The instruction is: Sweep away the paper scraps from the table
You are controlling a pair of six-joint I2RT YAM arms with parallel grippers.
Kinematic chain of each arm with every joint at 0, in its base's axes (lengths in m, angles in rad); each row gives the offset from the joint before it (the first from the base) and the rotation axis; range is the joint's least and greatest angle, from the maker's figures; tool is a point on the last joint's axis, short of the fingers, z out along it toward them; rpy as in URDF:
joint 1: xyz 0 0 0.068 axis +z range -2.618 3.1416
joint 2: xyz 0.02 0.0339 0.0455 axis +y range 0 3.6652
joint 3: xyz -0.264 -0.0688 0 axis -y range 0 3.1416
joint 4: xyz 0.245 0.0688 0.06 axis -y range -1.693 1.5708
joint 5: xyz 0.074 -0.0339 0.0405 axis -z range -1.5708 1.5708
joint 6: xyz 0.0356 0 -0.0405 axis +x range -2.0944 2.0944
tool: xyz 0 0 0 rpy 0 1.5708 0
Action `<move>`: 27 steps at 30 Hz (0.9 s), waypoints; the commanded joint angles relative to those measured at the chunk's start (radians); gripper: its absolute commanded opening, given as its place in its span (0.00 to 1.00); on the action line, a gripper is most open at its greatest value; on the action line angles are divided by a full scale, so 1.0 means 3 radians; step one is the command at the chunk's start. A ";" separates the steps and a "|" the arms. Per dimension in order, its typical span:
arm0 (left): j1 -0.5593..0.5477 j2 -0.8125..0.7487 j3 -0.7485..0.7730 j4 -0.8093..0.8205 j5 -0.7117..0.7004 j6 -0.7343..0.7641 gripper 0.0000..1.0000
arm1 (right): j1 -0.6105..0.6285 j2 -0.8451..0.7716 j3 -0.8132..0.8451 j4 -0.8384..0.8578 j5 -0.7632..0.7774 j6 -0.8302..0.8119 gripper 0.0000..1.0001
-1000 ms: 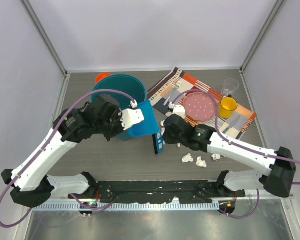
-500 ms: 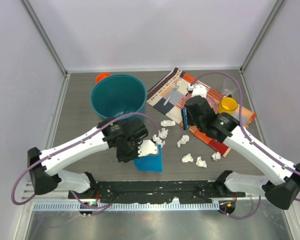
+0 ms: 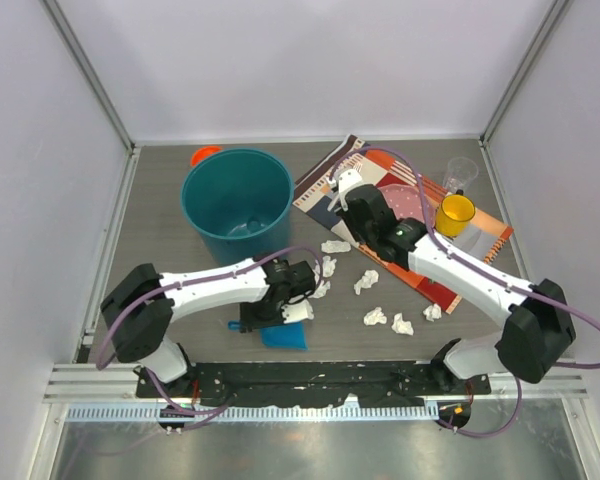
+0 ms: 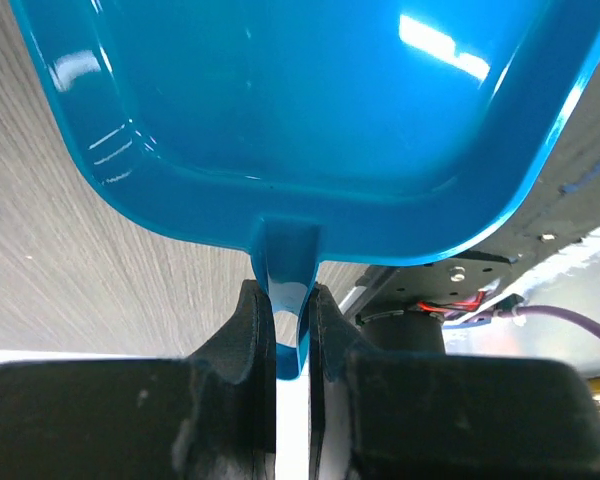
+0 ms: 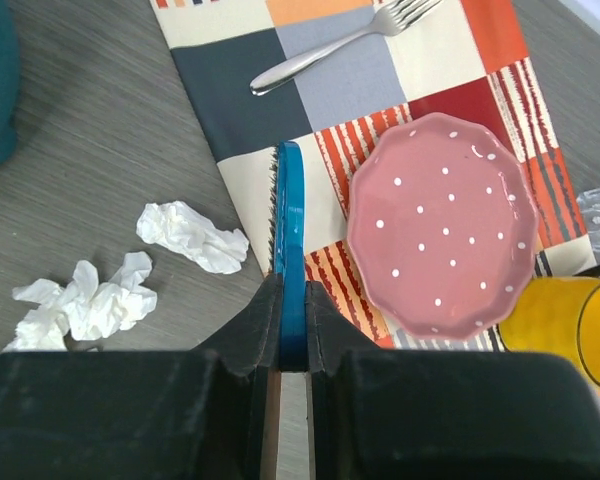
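Dark grey table (image 3: 150,230) has the paper scraps (image 3: 366,282) lying loose mid-table, near the placemat (image 5: 220,90); we've got the left pincer (image 4: 291,325) clamped on the blue dustpan (image 4: 310,110) handle; right pincer (image 5: 292,305) is clamped on the brush (image 5: 290,210) over the placemat's edge.

No readable text, labels, brands or numbers in any of my three views.
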 commanded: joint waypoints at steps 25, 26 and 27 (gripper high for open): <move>0.0436 0.0598 0.0228 0.0466 -0.0173 -0.0117 0.00 | -0.0140 -0.0147 -0.0297 0.0061 -0.1425 0.1106 0.01; 0.0441 0.0619 0.0253 0.0466 -0.0142 -0.0122 0.00 | -0.0125 -0.0162 -0.0308 0.0066 -0.1420 0.1225 0.01; 0.0436 0.0665 0.0299 0.0466 -0.0122 -0.0122 0.00 | -0.0110 -0.0187 -0.0318 0.0061 -0.1395 0.1363 0.01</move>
